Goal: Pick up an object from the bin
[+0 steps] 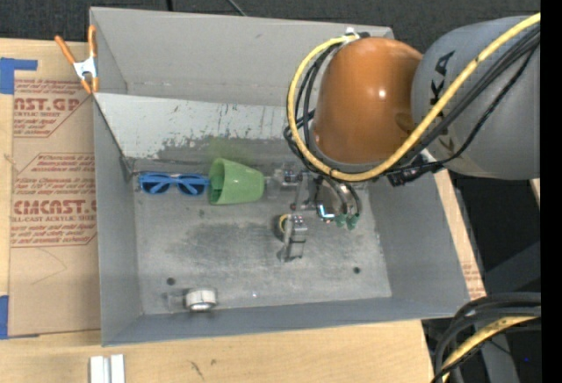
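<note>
Closest to my camera is the orange cover [364,100] on the arm's wrist, which hangs high over the right half of the bin [193,122]. Below it the claw [292,242] is down near the bin's grey floor, a little right of the middle. I cannot tell from here whether it is released or clenched, and I see nothing gripped in it.

The nearest thing is the green cup [237,183]. It lies on its side, near the claw but apart from it, toward the view's left and further back, close to the foot of the rear wall. Its long axis runs roughly left to right across the view. The wide mouth points left and the narrower base points toward the claw. In my judgement a grasp would have to close across that axis, so the claw must shift left and back.

The blue sunglasses [173,185] lie just beyond the cup's mouth, lengthwise along the same wall. A small silvery round piece [200,299] sits well apart, by the front wall on the left.
</note>
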Tool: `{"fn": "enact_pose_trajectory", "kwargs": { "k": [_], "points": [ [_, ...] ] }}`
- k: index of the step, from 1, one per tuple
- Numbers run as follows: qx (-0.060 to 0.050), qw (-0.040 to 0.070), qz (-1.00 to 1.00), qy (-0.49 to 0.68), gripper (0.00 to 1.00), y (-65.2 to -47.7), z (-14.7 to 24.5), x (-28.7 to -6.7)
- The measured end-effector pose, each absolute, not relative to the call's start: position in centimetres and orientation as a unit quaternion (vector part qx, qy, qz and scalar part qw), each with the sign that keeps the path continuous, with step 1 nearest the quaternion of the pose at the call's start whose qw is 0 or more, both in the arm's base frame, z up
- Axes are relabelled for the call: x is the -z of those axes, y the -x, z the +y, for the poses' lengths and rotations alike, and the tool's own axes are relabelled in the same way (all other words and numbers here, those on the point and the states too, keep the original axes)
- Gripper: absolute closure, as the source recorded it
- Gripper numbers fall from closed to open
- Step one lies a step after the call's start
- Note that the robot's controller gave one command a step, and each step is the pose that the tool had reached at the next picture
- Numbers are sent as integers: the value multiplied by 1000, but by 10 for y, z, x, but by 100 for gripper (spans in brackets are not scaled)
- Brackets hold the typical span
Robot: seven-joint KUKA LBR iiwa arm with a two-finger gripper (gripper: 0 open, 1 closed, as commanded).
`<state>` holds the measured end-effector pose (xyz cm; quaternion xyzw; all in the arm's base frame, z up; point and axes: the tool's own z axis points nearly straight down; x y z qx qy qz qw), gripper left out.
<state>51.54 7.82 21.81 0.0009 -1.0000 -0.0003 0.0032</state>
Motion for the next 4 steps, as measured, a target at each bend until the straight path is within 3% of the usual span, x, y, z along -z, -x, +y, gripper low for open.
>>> {"fn": "enact_pose_trajectory", "kwargs": {
  "k": [1,2,3,4],
  "points": [
    [2,-1,-995,-96,0,-540,219,-171],
    [2,-3,-980,-198,0,-483,205,-76],
    [1,-1,-980,-198,100,-480,204,-70],
    [2,-4,-990,-144,100,-489,206,-164]
  ]
}}
